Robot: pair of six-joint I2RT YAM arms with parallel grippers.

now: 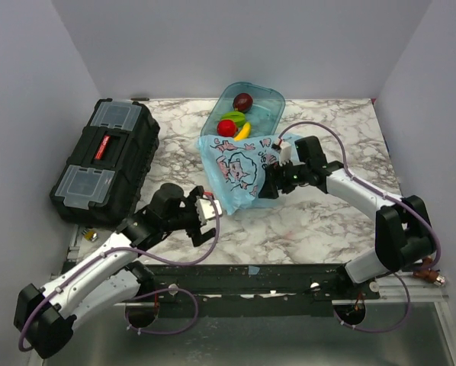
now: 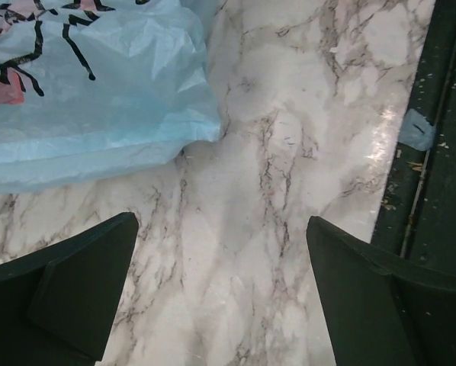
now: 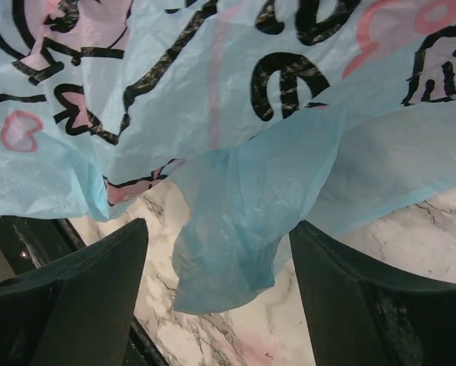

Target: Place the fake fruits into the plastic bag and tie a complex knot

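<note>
Claws are both seen spread: the left claw (image 1: 211,217) is held released over bare table (image 2: 289,152), just near of the plastic bag (image 1: 236,169), with nothing gripped. The right claw (image 1: 274,177) is parted around loose film at the bag's right edge, and nothing is pinched. The bag is laid flat at mid-table, and the fake fruits (image 1: 236,122) are seen in the teal tray (image 1: 270,97) just beyond it. Opening the mouth is judged the step in hand. Next, that edge must be clenched and lifted before any fruit is fetched.
</note>
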